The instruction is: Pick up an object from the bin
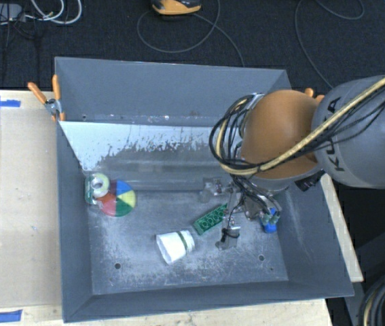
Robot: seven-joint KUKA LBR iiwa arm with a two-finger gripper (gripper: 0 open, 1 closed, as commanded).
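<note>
My gripper hangs low over the right half of the bin floor, under the orange wrist cover. A flat green studded brick lies just left of the fingertips, tilted, close to them but not between them. A white paper cup lies on its side further left, toward the front. A small blue piece lies to the right of the gripper.
At the left of the bin a multicoloured ball rests against a small greenish tape roll. The arm and its cables cover the bin's right back part.
</note>
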